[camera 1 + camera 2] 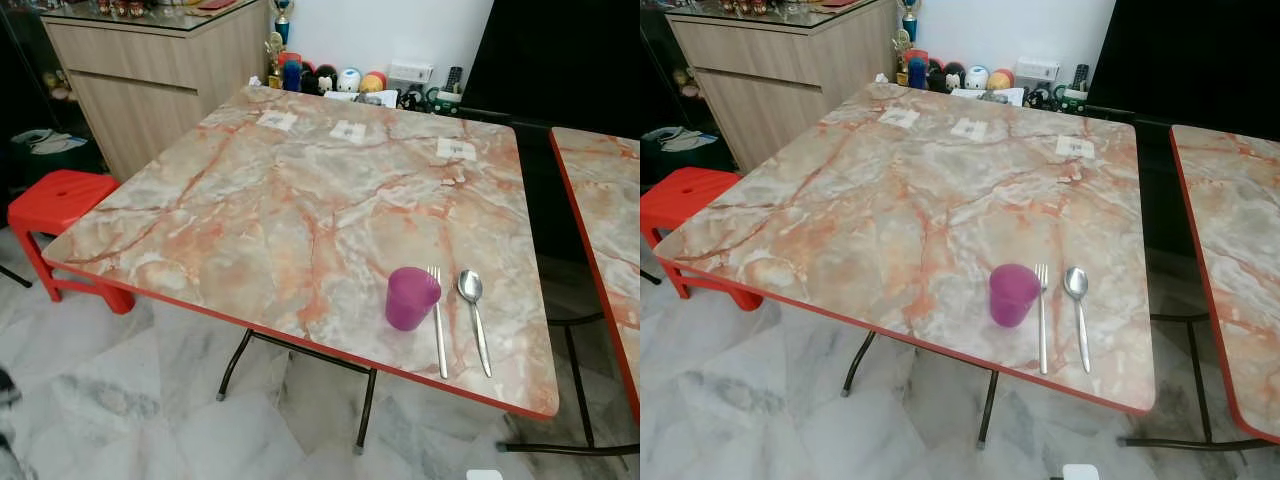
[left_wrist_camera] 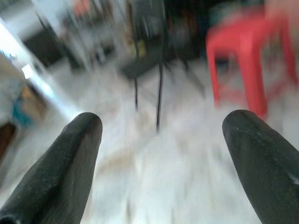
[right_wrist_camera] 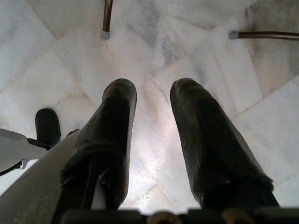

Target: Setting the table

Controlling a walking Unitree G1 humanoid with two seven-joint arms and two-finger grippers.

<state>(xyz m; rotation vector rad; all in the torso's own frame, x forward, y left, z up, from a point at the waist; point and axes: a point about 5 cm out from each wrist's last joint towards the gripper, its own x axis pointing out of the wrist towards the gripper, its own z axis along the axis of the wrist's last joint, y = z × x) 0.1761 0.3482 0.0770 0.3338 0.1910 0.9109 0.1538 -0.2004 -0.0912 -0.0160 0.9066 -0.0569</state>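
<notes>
Cup, fork and spoon laid near the front edge of the marble counter

Purple cup (image 1: 411, 297) stands upright in the lower right of the head view, on the marble-patterned counter (image 1: 280, 200) with its red rim. Just right of the cup lies a fork (image 1: 438, 320), touching or almost touching it, and beside that a spoon (image 1: 474, 318), both pointing away from the near edge. Three small paper cards (image 1: 348, 130) sit toward the far edge. A red stool (image 1: 62, 205) stands at the left, a second marble counter (image 1: 608, 210) at the right. The left gripper (image 2: 161, 135) hangs wide open and empty over the blurred floor, perhaps facing the stool. The right gripper (image 3: 153, 93) hangs over white floor tiles (image 3: 196, 37), fingers slightly parted, holding nothing
</notes>
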